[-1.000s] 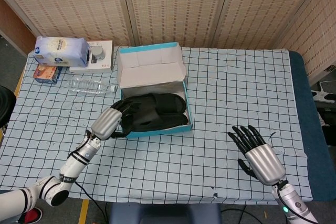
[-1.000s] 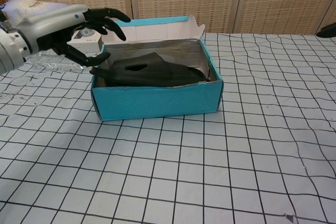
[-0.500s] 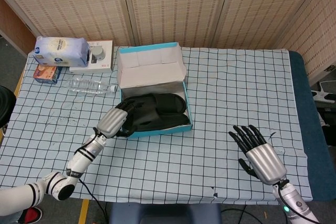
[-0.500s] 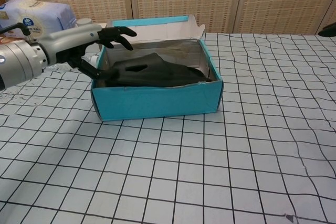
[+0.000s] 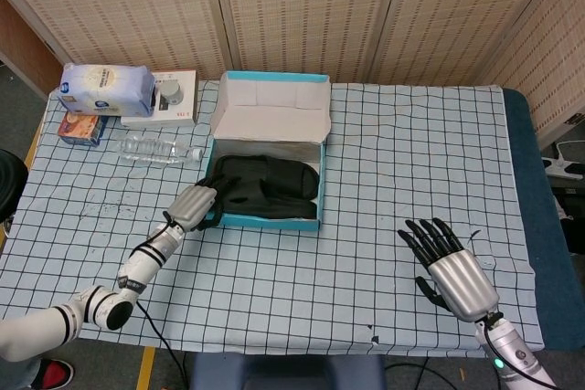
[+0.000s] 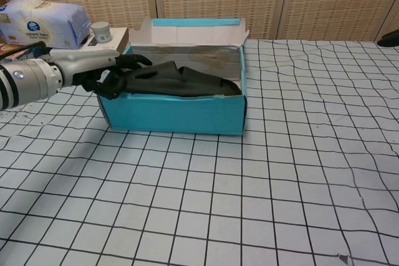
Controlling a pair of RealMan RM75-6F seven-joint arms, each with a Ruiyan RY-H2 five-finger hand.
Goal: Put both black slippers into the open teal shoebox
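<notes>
Over the near right of the table (image 5: pixel 384 180), which is covered by a white cloth with a black grid, the right hand (image 5: pixel 452 267) is held in the air, fingers spread, holding nothing. Further in, at centre left, the left hand (image 5: pixel 195 207) grips the left end of the teal shoebox (image 6: pixel 171 113), fingers curled over its wall. Both black slippers (image 5: pixel 265 186) lie inside, the lid standing open behind. At the far left are a plastic bottle (image 5: pixel 160 149) and a tissue pack (image 5: pixel 107 89); woven screens (image 5: pixel 302 11) close the background.
</notes>
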